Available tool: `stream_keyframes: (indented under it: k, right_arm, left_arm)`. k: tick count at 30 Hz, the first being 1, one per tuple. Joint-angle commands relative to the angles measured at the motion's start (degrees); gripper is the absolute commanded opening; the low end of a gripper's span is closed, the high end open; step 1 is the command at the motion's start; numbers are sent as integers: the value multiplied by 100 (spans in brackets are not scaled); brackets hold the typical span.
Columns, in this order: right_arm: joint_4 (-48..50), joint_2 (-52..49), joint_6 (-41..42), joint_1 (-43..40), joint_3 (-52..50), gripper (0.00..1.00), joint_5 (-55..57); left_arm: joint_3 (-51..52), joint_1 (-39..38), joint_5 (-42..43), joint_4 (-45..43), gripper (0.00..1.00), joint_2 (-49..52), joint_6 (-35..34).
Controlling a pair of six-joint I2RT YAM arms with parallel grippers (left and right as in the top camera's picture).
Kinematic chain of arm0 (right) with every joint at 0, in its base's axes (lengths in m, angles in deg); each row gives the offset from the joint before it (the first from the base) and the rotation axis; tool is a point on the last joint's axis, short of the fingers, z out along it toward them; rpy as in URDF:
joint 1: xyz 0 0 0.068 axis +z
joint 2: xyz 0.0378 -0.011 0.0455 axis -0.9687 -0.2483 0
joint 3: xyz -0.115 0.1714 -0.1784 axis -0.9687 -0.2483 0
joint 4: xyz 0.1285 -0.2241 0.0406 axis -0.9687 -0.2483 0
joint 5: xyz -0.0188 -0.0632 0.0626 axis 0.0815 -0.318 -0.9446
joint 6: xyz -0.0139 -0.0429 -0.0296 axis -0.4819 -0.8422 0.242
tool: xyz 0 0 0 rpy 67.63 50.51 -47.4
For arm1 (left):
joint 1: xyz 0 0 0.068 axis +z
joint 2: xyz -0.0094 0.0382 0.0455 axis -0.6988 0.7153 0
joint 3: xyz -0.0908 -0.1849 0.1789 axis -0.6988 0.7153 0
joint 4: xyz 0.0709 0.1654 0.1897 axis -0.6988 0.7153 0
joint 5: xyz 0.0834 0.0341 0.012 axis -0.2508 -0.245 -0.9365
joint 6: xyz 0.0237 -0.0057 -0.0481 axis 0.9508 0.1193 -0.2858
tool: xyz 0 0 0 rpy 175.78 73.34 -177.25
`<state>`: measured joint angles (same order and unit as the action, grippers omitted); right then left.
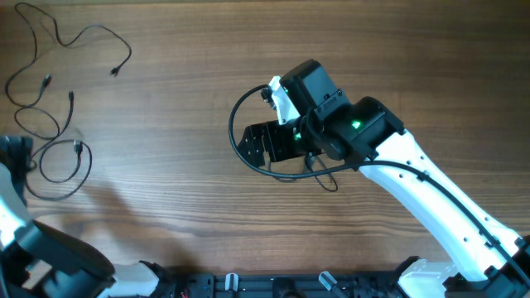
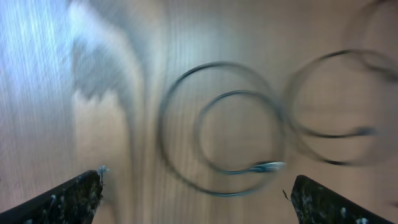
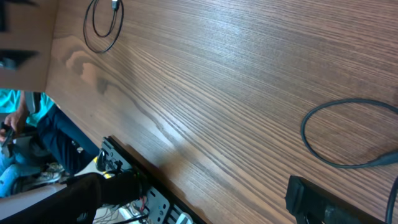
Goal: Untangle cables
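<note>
Wide open and empty, the left gripper (image 2: pixel 198 180) hovers over thin black looped cables (image 2: pixel 239 93); grabbing both coils could tighten the tangle

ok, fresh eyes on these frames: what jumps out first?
The right arm sprawls over mid-table, far from the work. The cables lie in loose thin loops at the far left of the overhead view. In the blurred left wrist view, the open left gripper hangs right above coiled loops.
</note>
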<state>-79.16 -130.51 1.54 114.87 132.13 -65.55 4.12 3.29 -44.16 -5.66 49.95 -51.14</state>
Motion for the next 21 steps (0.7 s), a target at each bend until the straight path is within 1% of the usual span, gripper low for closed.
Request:
stream_keyframes:
  k: [1,2,4,7,10,13,16,19,21]
  right_arm:
    - [-11,-70,-15,31,-28,97,57]
    - [-15,-70,-15,31,-28,97,59]
    - [-13,-70,-15,31,-28,97,57]
    - [7,-70,-13,31,-28,97,59]
    - [17,-70,0,31,-28,97,59]
    - [57,-70,0,31,-28,97,61]
    - [118,-74,4,31,-28,97,61]
    - [138,-74,7,31,-28,97,59]
    - [140,-74,7,31,-28,97,59]
  left_arm:
    - [745,184,-94,-354,100,568,-98]
    - [872,173,-94,-492,95,737,-98]
    - [914,162,-94,-686,93,1093,50]
    - [914,164,-96,-957,94,1484,138]
    - [916,162,-96,-1161,95,1641,138]
    - [916,162,-83,-1486,93,1703,140]
    - [918,162,269,-1631,84,1705,138]
    - [918,149,708,-1764,73,1707,138]
    - [918,55,857,-1878,71,1707,138]
